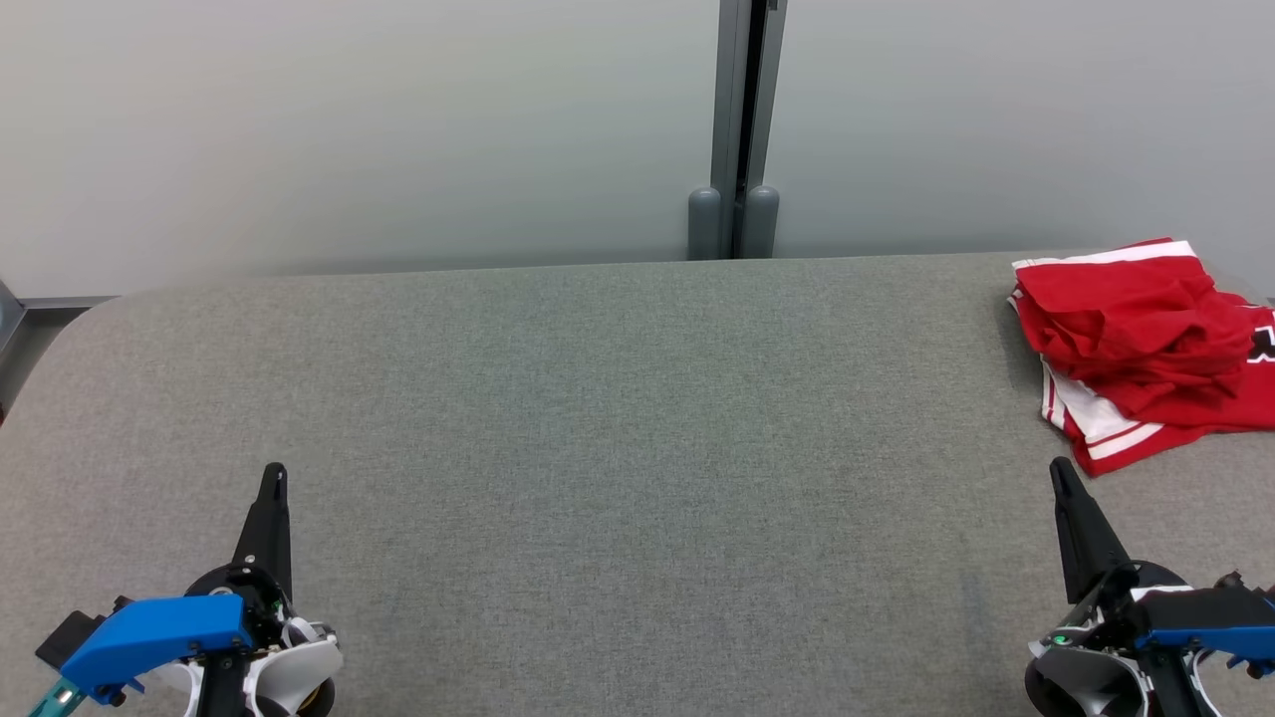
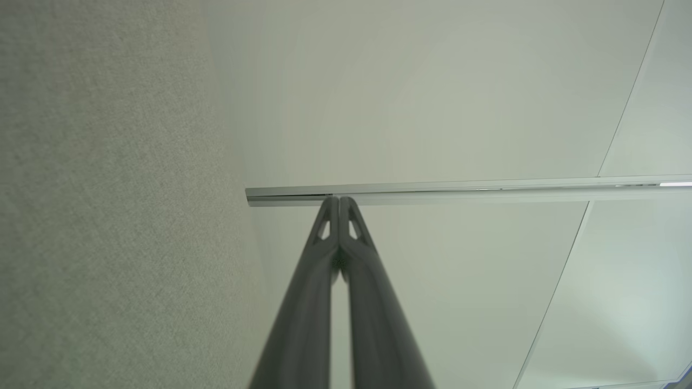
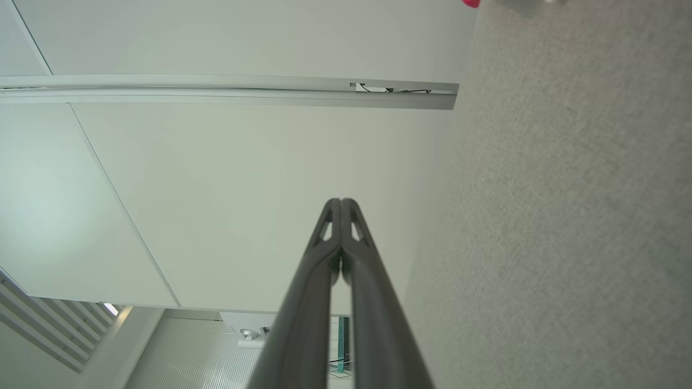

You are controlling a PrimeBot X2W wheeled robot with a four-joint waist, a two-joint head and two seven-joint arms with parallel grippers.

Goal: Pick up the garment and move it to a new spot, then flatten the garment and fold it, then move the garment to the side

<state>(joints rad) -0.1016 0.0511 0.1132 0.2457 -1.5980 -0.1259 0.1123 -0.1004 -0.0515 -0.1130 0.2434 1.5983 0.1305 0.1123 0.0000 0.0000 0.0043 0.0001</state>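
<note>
We see a red garment (image 1: 1146, 339) with white stripes. It lies in a crumpled heap at the far right of the gray cloth table (image 1: 637, 398), close to the back edge and apart from both grippers. Our left gripper (image 1: 274, 476) sits low on the left, well away from the heap. Its two dark fingers are pressed tight together and it is empty. Our right gripper (image 1: 1060, 470) sits low on the right, pinched closed and empty too. Its tip is near the garment but not touching it. Behind the table stands a pale wall (image 1: 349, 129) with a gray post (image 1: 742, 119).
</note>
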